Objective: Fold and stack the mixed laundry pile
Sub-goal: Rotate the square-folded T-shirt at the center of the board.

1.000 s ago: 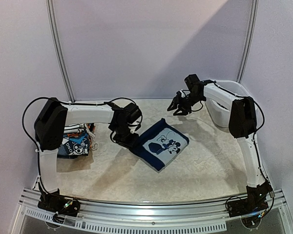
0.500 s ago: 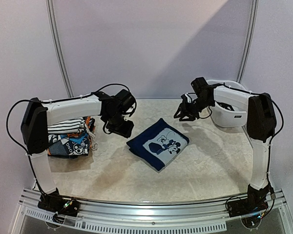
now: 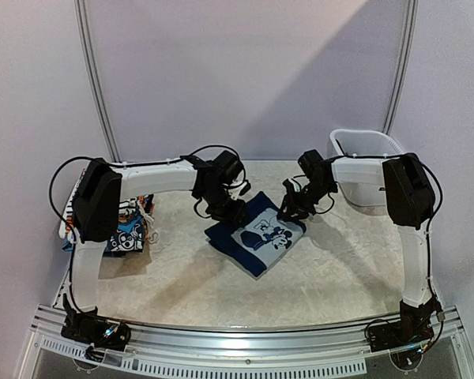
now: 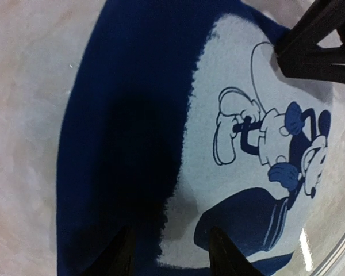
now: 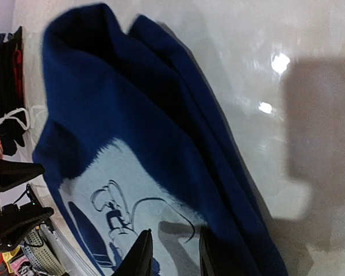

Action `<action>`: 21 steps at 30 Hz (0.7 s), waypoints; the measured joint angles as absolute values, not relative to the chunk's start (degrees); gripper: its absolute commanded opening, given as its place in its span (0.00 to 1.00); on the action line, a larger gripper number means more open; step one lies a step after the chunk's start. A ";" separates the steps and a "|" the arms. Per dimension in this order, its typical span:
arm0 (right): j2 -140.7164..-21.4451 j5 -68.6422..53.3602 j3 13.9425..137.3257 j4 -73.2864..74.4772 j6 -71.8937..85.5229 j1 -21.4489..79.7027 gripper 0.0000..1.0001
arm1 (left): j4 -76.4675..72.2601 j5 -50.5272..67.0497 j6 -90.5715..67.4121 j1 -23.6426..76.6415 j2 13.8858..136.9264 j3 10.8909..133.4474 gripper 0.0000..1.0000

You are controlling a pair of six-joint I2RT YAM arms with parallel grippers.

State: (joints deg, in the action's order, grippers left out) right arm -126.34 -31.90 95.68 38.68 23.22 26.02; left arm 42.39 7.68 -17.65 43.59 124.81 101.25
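Garment: your navy blue garment (image 3: 257, 237) lies folded in the middle of the frame on the table (image 3: 340, 260), its pale cartoon panel facing up.
Left gripper: your left gripper (image 4: 169, 256) hangs over the garment's upper-left part, its fingers spread apart and gripping nothing. You cannot tell whether the tips touch the cloth.
Right gripper: your right gripper (image 5: 171, 253) hangs over the garment's upper-right edge, its fingers slightly apart and gripping nothing.
Stack: your stack (image 3: 130, 233) of folded pieces, striped and cartoon-print, sits at the left of the frame, partly hidden by the left arm and well apart from the garment.
Tub: the white tub (image 3: 367, 162) stands at the upper right.
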 measured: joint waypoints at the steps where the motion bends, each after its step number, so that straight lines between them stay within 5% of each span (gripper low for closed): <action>1: -126.41 -31.90 94.26 38.19 23.20 26.11 0.27 | 42.39 8.34 -17.65 43.62 125.60 101.27 0.43; 21: -118.96 -29.80 78.70 29.87 27.57 28.60 0.26 | 33.87 10.02 -18.70 45.04 120.18 84.62 0.40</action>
